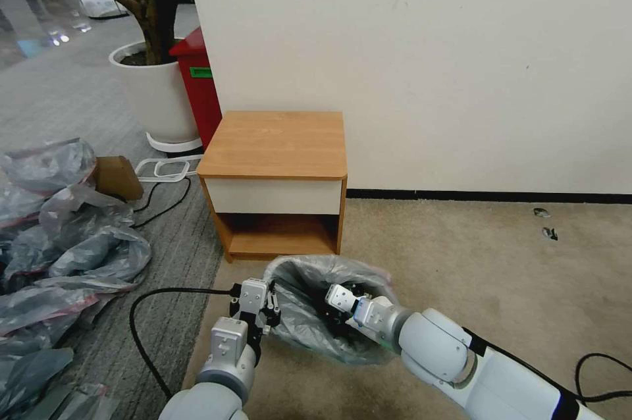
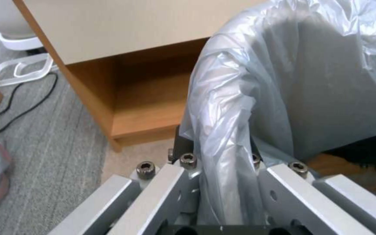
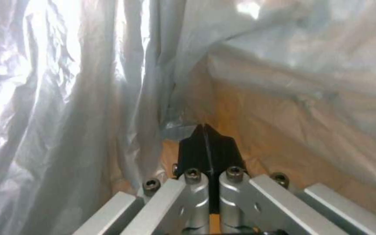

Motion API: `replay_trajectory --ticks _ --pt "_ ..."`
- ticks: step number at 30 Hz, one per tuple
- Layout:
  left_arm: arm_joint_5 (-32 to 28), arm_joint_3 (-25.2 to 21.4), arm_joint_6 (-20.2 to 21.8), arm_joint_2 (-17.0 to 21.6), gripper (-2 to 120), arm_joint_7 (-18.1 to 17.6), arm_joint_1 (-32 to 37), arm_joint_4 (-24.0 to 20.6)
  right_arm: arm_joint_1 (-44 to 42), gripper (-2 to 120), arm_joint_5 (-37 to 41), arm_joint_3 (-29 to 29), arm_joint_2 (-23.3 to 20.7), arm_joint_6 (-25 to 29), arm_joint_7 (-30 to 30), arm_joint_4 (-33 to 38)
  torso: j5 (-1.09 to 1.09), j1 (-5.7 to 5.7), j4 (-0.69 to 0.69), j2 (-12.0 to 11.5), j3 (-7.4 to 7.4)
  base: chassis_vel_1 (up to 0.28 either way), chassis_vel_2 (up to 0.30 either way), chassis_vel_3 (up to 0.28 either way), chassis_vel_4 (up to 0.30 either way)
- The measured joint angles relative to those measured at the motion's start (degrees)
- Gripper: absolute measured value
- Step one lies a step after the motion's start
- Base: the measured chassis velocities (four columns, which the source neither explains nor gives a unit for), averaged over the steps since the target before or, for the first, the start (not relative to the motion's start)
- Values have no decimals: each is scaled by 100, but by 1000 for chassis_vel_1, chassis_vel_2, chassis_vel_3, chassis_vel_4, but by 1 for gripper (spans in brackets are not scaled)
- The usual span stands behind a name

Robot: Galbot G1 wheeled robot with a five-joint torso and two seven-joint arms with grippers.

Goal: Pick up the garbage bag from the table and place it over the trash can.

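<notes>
- Garbage bag (image 1: pixel 309 315) draped over trash can, standing on beige carpet at 6 o'clock from table (image 1: pixel 273 143); can itself hidden under plastic.
- Left gripper (image 1: pixel 268 313) at 9 o'clock edge of bag; fingers straddling plastic-covered rim (image 2: pixel 223 182), apparently clamped on it.
- Right gripper (image 1: pixel 329 305) reaching down inside bag from 4 o'clock; black fingertips (image 3: pixel 206 147) pressed together, nothing visible between them, crinkled plastic all around.
- Heap of grey bags (image 1: pixel 59 242) on grey carpet at 9 o'clock, well apart from table.
- Red bin (image 1: pixel 197 87) and white plant pot (image 1: pixel 155 94) at 11 o'clock from table, by wall.
</notes>
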Motion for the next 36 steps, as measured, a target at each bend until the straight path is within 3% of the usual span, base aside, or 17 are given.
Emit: replay_trajectory --ticks 16,31,36 --pt "928 -50 -10 26 3 93 -59 231 305 0 -243 -314 15 -263 -3 82 0 0 0 0 0 0 0 0 0" --pt "975 -206 -91 -39 3 8 -219 476 87 0 -210 -168 -84 -209 -31 456 1 0 0 0 0 0 0 0 0" --pt "744 -319 -78 -103 3 -125 -303 533 -332 15 15 310 -267 -82 -47 1102 1 0 0 0 0 0 0 0 0"
